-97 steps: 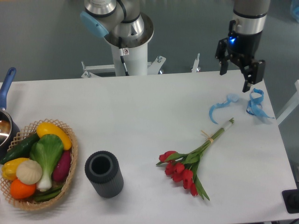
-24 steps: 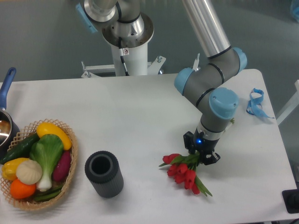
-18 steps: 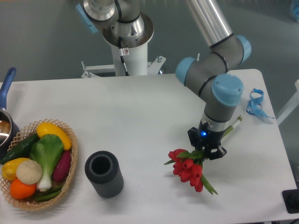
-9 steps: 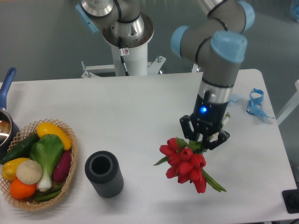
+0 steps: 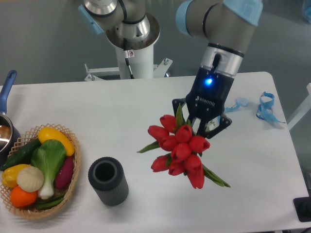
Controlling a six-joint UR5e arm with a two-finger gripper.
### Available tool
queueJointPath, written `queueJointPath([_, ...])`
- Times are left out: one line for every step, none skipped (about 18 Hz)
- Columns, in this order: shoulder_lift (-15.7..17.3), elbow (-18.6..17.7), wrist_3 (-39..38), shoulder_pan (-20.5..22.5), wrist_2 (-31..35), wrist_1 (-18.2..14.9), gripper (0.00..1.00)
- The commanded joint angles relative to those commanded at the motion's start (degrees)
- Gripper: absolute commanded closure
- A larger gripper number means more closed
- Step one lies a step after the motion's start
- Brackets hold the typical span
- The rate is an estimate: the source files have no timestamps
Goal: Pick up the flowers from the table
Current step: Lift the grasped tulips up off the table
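Note:
The flowers (image 5: pixel 181 148), a bunch of red tulips with green leaves, hang in the air well above the white table (image 5: pixel 146 111), blooms toward the camera. My gripper (image 5: pixel 200 124) is shut on them just behind the blooms, its black fingers on either side of the leaves. The stems are hidden behind the gripper body. The bunch floats over the table's middle right, touching nothing else.
A dark ribbed cylinder vase (image 5: pixel 108 180) stands at front centre-left. A wicker basket (image 5: pixel 73 170) of vegetables sits at the left edge, a blue-handled pan (image 5: pixel 6 87) behind it. Blue ribbon curls (image 5: pixel 265 108) lie at the back right. The arm's white base (image 5: pixel 131 53) stands behind the table.
The gripper came down from the back right, shut on the flowers lying on the table, and has lifted them high, moving slightly left; in the last half second the bunch rose further.

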Motion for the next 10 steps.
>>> queueJointPath([-0.09, 0.09, 0.00, 0.35, -0.53, 0.00, 0.73])
queueJointPath([-0.09, 0.17, 0.00, 0.53, -0.88, 0.00, 0.73])
queueJointPath([-0.09, 0.09, 0.09, 0.62, -0.89, 0.00, 0.73])
queueJointPath([-0.09, 0.17, 0.09, 0.71, -0.89, 0.00, 0.73])
queueJointPath([-0.09, 0.09, 0.09, 1.06, -0.89, 0.09, 0.73])
queueJointPath([0.09, -0.09, 0.09, 1.15, -0.89, 0.09, 0.73])
queueJointPath([0.35, -0.09, 0.09, 1.32, -0.89, 0.00, 0.73])
queueJointPath([0.35, -0.09, 0.09, 1.32, -0.97, 0.09, 0.73])
queueJointPath([0.35, 0.00, 0.09, 1.50, -0.89, 0.09, 0.73])
queueJointPath([0.35, 0.00, 0.09, 1.67, -0.97, 0.09, 0.73])
